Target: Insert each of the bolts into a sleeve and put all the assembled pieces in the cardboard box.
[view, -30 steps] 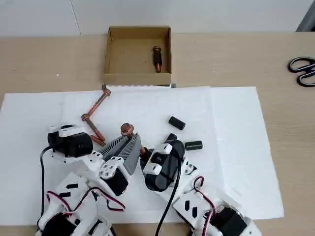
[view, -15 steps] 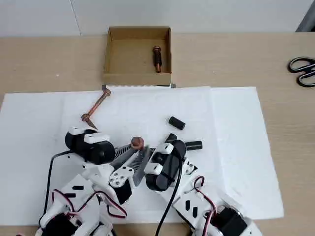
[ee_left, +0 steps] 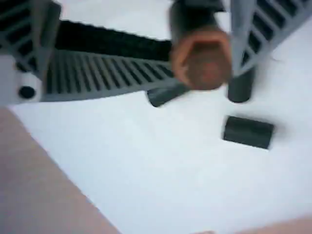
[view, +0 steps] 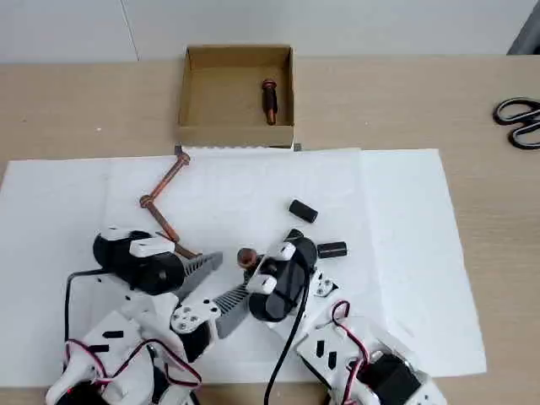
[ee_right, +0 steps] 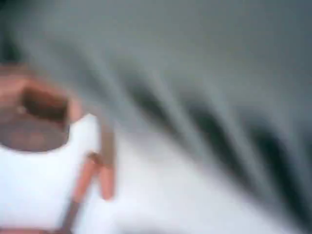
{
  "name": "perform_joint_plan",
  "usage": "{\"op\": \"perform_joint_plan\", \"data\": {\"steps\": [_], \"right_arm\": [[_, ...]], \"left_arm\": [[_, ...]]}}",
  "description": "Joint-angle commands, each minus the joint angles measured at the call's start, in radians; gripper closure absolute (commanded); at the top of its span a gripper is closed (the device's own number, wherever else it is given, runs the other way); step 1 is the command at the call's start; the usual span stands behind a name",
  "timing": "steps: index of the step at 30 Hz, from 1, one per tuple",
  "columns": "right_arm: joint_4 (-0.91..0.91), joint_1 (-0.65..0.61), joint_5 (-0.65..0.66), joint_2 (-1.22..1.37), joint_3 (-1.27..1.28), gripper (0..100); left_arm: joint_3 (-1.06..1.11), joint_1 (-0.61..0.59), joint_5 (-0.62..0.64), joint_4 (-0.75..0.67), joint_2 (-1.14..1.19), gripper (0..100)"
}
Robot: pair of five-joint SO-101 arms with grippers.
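Note:
A copper bolt head (view: 246,256) sticks out level with the front of my right gripper (view: 256,261), which is mostly hidden under its white wrist. The left wrist view has this bolt (ee_left: 202,61) pushed into a black sleeve (ee_left: 191,14). My left gripper (view: 238,272) is open, its grey ribbed fingers (view: 201,265) spread either side of the bolt without touching it. Three bare bolts (view: 165,180) (view: 166,221) lie on the white paper. Loose sleeves (view: 303,211) (view: 332,250) rest nearby. The cardboard box (view: 236,135) holds one assembled piece (view: 269,100).
White paper (view: 396,228) covers the near table. Scissors (view: 516,121) lie at the far right on bare wood. Both arm bases crowd the front edge. The loose sleeves lie beyond the right gripper.
My left gripper carried the bolt right and down to the right gripper, then let go and spread wide. The bolt now stays at the right gripper.

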Motion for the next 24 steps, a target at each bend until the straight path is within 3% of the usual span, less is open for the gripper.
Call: {"op": "perform_joint_plan", "data": {"steps": [1, 5, 9, 12, 16, 24], "right_arm": [[-0.022, 0.028, 0.005, -0.010, -0.008, 99.6], [-0.021, 0.076, 0.005, -0.004, -0.006, 99.6], [0.013, 0.202, -0.003, 0.001, 0.005, 99.6], [0.113, 0.312, -0.084, 0.001, 0.012, 99.6], [0.139, 0.409, -0.163, 0.002, -0.011, 99.6], [0.107, 0.432, -0.167, 0.171, -0.167, 99.6]], "left_arm": [[-0.036, -0.086, -0.068, 0.003, -0.002, 76], [-0.071, -0.121, -0.075, 0.006, -0.002, 79], [-0.073, -0.123, -0.075, 0.005, -0.003, 100], [-0.030, -0.133, -0.078, -0.002, -0.003, 99], [0.077, -0.241, -0.084, -0.054, -0.008, 99], [0.312, -0.476, -0.215, -0.230, -0.008, 99]]}}
